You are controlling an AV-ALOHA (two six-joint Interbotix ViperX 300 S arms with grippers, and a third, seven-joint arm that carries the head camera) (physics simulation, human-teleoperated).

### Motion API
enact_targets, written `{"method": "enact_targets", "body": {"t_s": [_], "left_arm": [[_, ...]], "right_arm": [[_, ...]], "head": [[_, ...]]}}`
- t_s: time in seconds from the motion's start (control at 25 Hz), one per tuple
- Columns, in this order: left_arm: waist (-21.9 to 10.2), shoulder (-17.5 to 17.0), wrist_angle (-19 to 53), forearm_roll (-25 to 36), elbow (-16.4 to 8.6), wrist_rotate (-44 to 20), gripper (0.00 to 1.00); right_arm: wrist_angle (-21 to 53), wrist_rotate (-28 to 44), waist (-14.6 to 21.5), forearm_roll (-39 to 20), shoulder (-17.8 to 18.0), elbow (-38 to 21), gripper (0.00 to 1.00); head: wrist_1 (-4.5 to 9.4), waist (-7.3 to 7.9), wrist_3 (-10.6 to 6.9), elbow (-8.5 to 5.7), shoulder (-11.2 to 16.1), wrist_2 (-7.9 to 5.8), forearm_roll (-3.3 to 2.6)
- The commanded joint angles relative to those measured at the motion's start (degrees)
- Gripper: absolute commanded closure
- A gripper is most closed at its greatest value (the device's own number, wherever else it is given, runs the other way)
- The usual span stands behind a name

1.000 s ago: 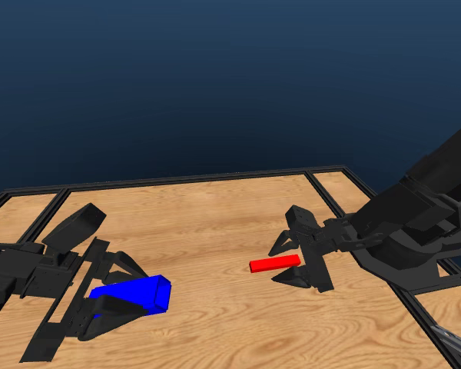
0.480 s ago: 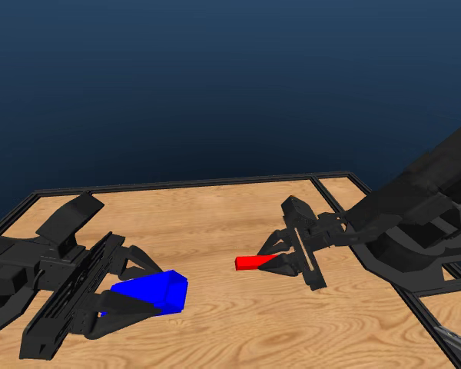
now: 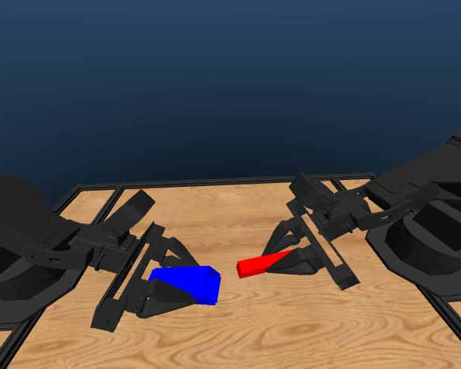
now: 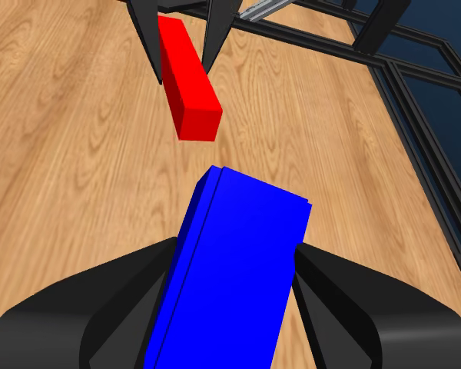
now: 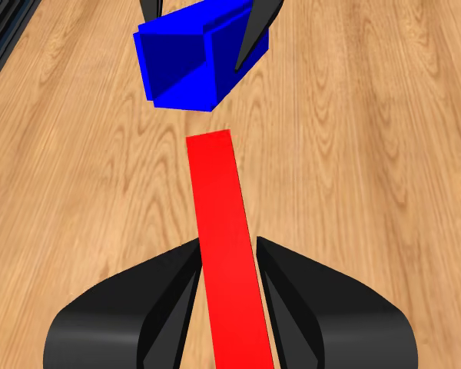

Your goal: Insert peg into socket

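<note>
The blue socket (image 3: 190,282) hangs above the table left of centre, with my left gripper (image 3: 167,281) shut on it. My right gripper (image 3: 290,256) is shut on the red peg (image 3: 255,265), whose free end points at the socket across a short gap. In the left wrist view the socket (image 4: 234,269) sits between the jaws, the peg (image 4: 186,81) just beyond it. In the right wrist view the peg (image 5: 229,238) runs out toward the socket (image 5: 192,61), whose dark end face looks toward the peg.
A wooden table (image 3: 238,330) with a black frame (image 3: 215,183) along its far edge lies under both grippers. The two arm bases stand at the left (image 3: 15,254) and right (image 3: 438,238).
Both grippers have moved toward the middle with their loads, so peg and socket are closer together. The head camera has shifted as well.
</note>
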Motion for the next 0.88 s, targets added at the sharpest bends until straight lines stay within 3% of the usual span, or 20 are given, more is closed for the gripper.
{"method": "enact_targets", "body": {"t_s": [0.04,0.08,0.12,0.24,0.4,0.48,0.6,0.64,0.76,0.88], "left_arm": [[0.41,-0.95,-0.78,-0.53,-1.62,1.96,1.0],[-0.4,-1.59,-1.55,-0.91,-2.71,2.65,1.0],[0.95,-0.58,-1.82,-1.52,-2.46,2.79,1.0],[0.72,0.86,-1.59,-1.85,-1.96,3.62,1.0],[1.34,1.81,-4.24,-2.85,-2.83,3.96,1.0],[1.33,3.16,-4.22,-2.97,-2.18,3.95,1.0],[1.06,3.18,-5.34,-3.15,-3.99,4.17,1.0],[0.88,3.78,-4.09,-2.85,-4.76,4.9,1.0],[0.94,4.39,-4.96,-3.46,-4.04,4.58,1.0],[0.58,5.22,-4.92,-3.38,-4.67,4.27,1.0]], "right_arm": [[10.74,7.65,1.26,-7.54,0.63,-6.47,1.0],[14.08,10.65,0.04,-9.95,0.43,-8.18,1.0],[14.97,13.46,2.23,-12.28,0.51,-10.61,1.0],[23.31,21.45,4.51,-20.38,2.87,-14.35,1.0],[32.07,30.47,5.82,-28.07,5.06,-19.6,1.0],[32.85,34.28,6.21,-31.0,6.09,-20.32,1.0],[34.5,38.15,6.37,-35.13,6.93,-21.97,1.0],[35.75,38.48,6.19,-35.48,7.95,-22.11,1.0],[36.44,40.05,6.37,-36.77,8.91,-24.14,1.0],[33.56,39.77,6.28,-36.3,12.94,-27.71,1.0]], "head": [[-0.19,1.63,-0.48,-0.28,-0.97,-0.09,0.27],[-0.2,1.8,-0.6,-0.26,-0.98,-0.12,0.3],[-0.24,2.18,-0.86,-0.2,-0.96,-0.26,0.36],[-0.05,2.74,-1.4,-0.13,-0.95,-0.39,0.45],[-0.02,3.42,-1.82,-0.12,-0.76,-0.61,0.56],[0.07,3.74,-1.93,-0.17,-0.6,-0.7,0.62],[0.21,3.99,-2.09,-0.21,-0.37,-0.91,0.63],[0.34,4.12,-2.03,-0.24,-0.27,-0.92,0.66],[0.36,4.35,-1.9,-0.26,-0.12,-1.05,0.7],[0.48,4.38,-1.73,-0.25,-0.09,-0.97,0.74]]}}
